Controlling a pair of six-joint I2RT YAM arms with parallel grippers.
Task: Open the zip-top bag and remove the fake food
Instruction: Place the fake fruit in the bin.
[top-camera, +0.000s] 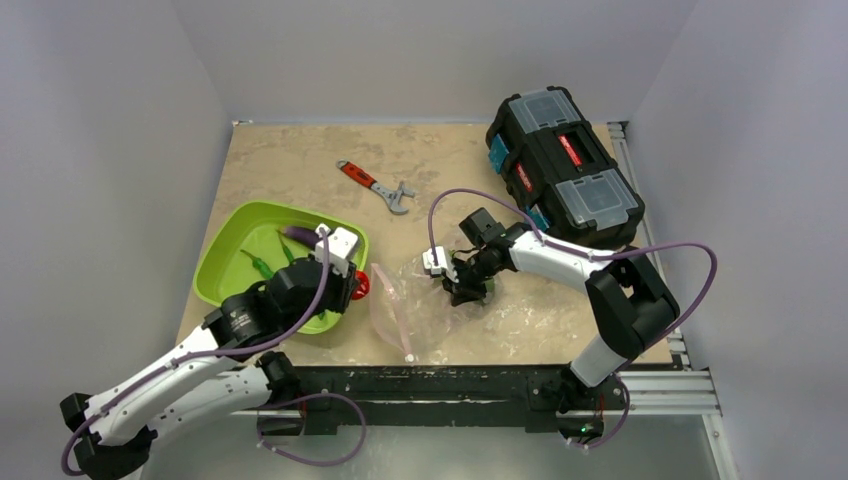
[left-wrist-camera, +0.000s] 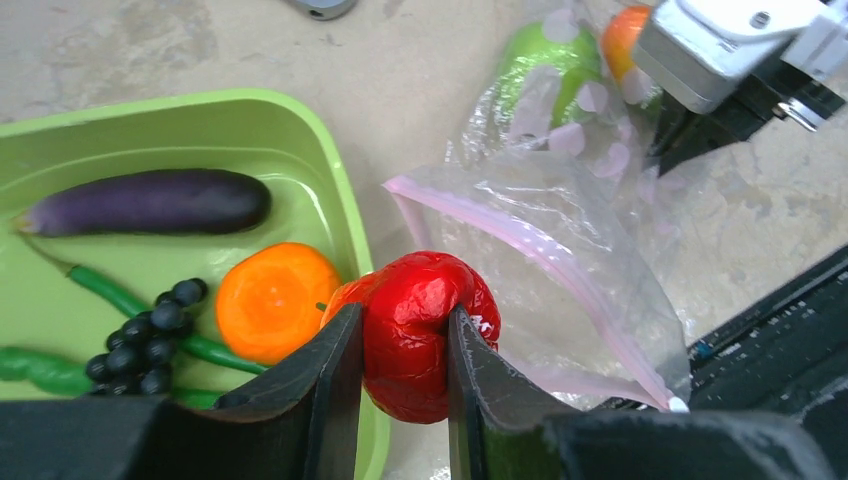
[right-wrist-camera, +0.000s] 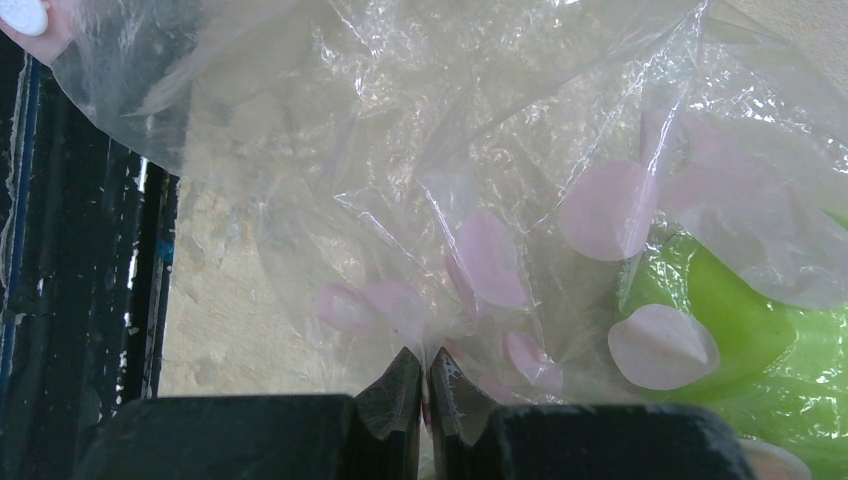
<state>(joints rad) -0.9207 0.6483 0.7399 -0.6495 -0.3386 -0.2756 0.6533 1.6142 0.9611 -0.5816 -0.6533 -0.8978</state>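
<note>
Zip-top bag (top-camera: 425, 300): hold down just right of the green tray (top-camera: 232, 250) with the right gripper (right-wrist-camera: 420, 370), jaws pinching its plastic. Lift the red toy food (left-wrist-camera: 425, 285), pinched in the left gripper (left-wrist-camera: 402, 325), over the tray rim. Let go gently.

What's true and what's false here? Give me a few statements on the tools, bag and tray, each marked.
1. The left tool grips a red piece of fake food. True.
2. The eggplant is inside the zip-top bag. False: it lies in the green tray.
3. The right tool pinches the zip-top bag's plastic. True.
4. The wrench lies in the green tray. False: it lies on the table, beyond the tray.
</note>
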